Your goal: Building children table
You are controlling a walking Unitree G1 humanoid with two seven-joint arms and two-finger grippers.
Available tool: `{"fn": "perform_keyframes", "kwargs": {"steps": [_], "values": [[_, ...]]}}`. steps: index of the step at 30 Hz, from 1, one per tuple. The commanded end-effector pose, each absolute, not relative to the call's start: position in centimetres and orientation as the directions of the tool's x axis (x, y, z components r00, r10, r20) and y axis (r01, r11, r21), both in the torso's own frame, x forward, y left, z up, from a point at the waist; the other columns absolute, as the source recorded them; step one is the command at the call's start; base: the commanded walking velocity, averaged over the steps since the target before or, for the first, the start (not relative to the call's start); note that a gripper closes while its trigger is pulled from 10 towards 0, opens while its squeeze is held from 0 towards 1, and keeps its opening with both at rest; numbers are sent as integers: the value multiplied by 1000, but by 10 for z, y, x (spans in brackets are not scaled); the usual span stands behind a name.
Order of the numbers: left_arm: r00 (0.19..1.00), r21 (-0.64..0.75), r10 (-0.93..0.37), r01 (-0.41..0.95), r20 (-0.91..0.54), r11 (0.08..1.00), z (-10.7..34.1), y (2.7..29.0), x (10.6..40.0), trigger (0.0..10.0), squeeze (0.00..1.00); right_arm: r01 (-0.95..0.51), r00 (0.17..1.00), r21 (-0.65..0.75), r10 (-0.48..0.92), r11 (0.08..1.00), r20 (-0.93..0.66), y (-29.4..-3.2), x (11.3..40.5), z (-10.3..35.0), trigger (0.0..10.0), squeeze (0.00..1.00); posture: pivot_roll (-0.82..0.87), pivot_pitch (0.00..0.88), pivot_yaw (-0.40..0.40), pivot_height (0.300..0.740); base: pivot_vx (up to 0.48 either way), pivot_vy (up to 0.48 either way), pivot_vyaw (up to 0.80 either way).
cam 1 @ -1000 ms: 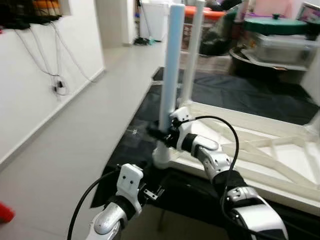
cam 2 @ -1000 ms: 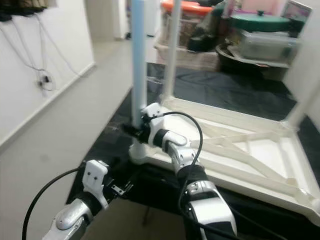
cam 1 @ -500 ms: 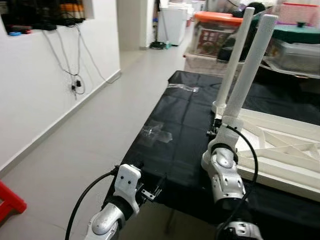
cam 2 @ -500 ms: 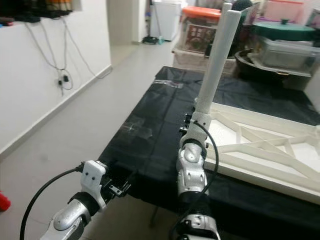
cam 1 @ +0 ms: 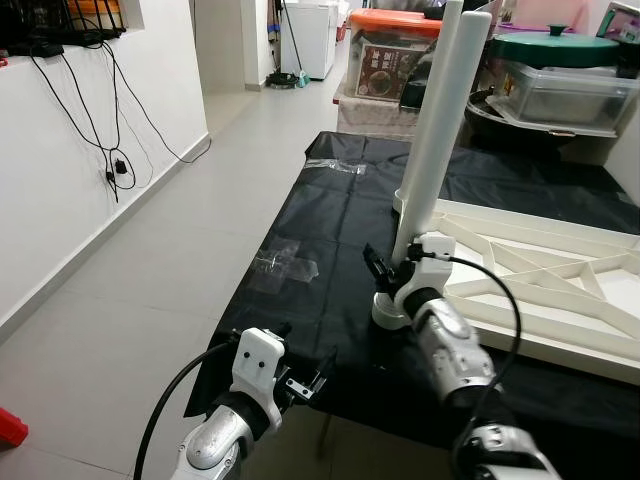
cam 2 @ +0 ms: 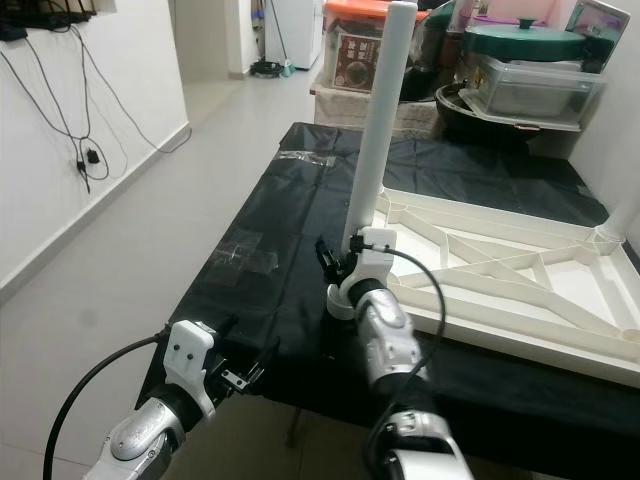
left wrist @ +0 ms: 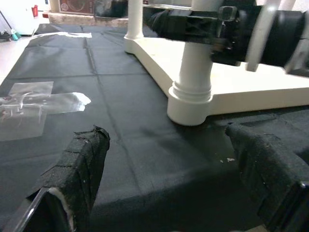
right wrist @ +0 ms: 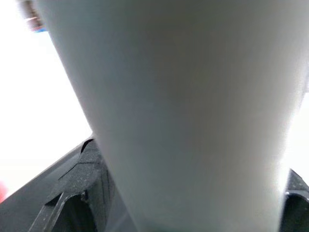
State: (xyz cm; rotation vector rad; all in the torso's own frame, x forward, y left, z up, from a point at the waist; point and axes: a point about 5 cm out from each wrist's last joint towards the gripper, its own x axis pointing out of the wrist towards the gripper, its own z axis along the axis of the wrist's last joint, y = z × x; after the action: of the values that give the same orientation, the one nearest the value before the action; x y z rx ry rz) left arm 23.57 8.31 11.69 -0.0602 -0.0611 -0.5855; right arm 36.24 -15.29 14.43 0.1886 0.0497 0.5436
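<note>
At lower left, the left gripper (cam 1: pixel 308 381) hovers released, fingers apart, at the near edge of the black cloth (cam 1: pixel 320 225). A taped clear plastic patch (cam 1: pixel 285 268) lies on the cloth at centre left. At centre, the right gripper (cam 1: pixel 385 272) is clenched around the white table leg (cam 1: pixel 440 130), which stands upright in the corner socket of the upturned white table frame (cam 1: pixel 545 290); the wrist view is blurred, but the leg appears pinched between both fingers. Storage boxes (cam 1: pixel 385 65) sit upper right.

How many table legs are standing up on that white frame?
3: the near leg in the right gripper, a second leg just behind it, a third leg at the far right corner. A fourth may be hidden.
</note>
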Motion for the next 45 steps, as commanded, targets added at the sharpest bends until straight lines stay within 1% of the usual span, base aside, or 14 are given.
{"fn": "perform_keyframes", "kwargs": {"steps": [1,12,13,15,16,24,25,37,38,39,42,43,44,45], "values": [[828,-42,-556,559,71,828,115,82,236,10000,0,-680,712,224,701,698,-24,-126,357,140,10000,0,164,0,-63,740,0,0,0],[828,-37,-556,559,70,828,115,82,237,10000,0,-908,356,206,931,365,-80,-108,341,140,10000,0,176,0,-66,740,0,0,0],[828,-37,-557,560,70,828,115,82,237,10000,0,-916,336,206,939,343,-68,-105,341,141,4471,0,173,0,-61,740,0,0,0],[828,-37,-557,560,70,828,115,82,237,10000,0,-916,336,206,939,343,-68,-105,341,141,4471,0,173,0,-61,740,0,0,0],[827,-37,-557,560,69,827,115,82,237,10000,0,-915,351,195,935,353,-45,-101,343,142,0,0,176,0,-65,740,0,0,0],[827,-39,-558,561,70,827,116,82,237,10000,0,-530,841,121,538,839,-50,-123,378,147,0,0,167,0,-61,740,0,0,0],[826,-39,-560,563,69,825,115,82,237,10000,0,47,994,65,-40,997,-103,-173,385,144,0,0,165,0,-60,740,0,0,0],[825,-40,-561,564,67,825,115,82,237,10000,0,512,857,103,-498,853,-134,-193,358,133,0,0,166,0,-62,740,0,0,0],[825,-40,-561,564,67,825,115,82,237,10000,0,490,870,119,-475,864,-134,-185,359,132,2118,0,166,0,-62,740,0,0,0],[825,-40,-561,564,67,825,115,82,237,10000,0,391,919,150,-376,908,-116,-172,364,133,10000,0,168,0,-62,740,0,0,0],[825,-40,-561,564,67,825,115,82,237,10000,0,318,947,167,-305,933,-100,-164,367,134,10000,0,168,0,-62,740,0,0,0],[826,-39,-560,563,67,825,115,82,237,10000,0,170,985,203,-171,964,-16,-148,375,143,10000,835,168,0,-69,740,0,0,0],[826,-39,-560,563,67,825,115,82,237,10000,0,137,990,204,-144,969,16,-145,376,147,10000,835,168,0,-69,740,0,0,0],[826,-39,-560,563,67,826,115,81,237,10000,0,120,991,202,-130,972,35,-144,377,149,10000,0,168,0,-69,740,0,0,0]]}}
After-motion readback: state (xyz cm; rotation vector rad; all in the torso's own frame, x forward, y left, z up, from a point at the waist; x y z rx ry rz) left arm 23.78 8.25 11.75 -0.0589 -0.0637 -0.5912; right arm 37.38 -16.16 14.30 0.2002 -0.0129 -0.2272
